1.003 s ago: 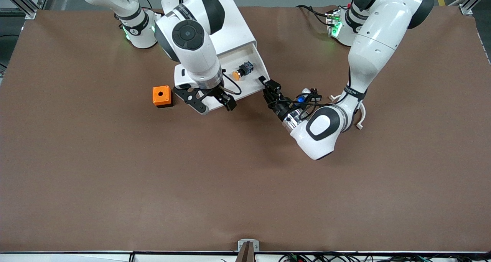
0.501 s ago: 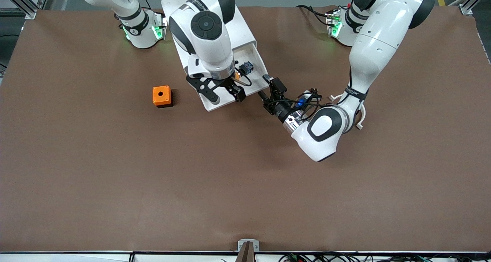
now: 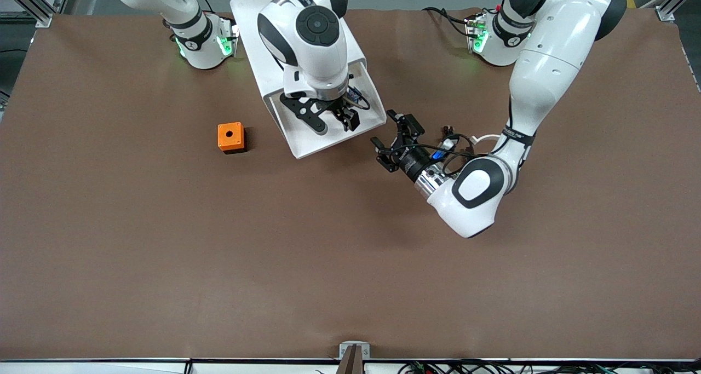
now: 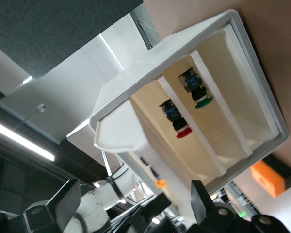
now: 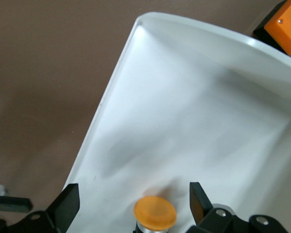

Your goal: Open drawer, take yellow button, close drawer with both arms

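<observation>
The right gripper (image 3: 335, 122) hangs open above the pulled-out drawer (image 3: 366, 126), with the button (image 5: 154, 213) off to one side, not yet between its fingers. The drawer's walls stand close around the button, so a crooked drop could bump a wall or knock the button away. The left gripper (image 3: 395, 136) waits open just beside the drawer's corner, over bare tabletop (image 3: 350, 253) with lots of room.
</observation>
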Motion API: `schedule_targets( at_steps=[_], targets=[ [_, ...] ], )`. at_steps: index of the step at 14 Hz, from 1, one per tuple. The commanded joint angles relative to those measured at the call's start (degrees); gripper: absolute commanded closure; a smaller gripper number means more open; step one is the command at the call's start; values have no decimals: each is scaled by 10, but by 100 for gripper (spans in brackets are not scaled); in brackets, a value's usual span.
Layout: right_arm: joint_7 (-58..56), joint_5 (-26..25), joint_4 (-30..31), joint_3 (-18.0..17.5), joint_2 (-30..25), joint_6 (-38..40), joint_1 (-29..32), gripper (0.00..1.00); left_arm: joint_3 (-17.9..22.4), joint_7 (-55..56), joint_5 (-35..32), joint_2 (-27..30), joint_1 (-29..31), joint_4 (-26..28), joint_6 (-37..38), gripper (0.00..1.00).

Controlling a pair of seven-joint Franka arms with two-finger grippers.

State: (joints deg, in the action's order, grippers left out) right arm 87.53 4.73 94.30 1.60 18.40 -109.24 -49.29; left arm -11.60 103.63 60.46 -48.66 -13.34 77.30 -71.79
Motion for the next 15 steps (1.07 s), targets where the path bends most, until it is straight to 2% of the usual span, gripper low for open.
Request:
schedule_targets(
  at_steps=[1,6,8,12,15],
  targets=[
    [33,-5,4,6,-6,7,-19,0,2,-46,-8,3,0,-17,13,0],
    [67,-3,3,6,-5,-4,-38,0,6,-157,-70,8,-4,-57,10,0],
    [76,-2,1,6,-5,-8,-46,0,6,-214,-104,26,-6,-64,-1,0],
    [85,-2,1,6,-1,-8,-55,0,-4,-308,-187,73,-25,-63,-54,0],
    [108,-6,0,6,13,-10,-67,0,-4,-366,-255,109,-44,-60,-119,0]
  ],
)
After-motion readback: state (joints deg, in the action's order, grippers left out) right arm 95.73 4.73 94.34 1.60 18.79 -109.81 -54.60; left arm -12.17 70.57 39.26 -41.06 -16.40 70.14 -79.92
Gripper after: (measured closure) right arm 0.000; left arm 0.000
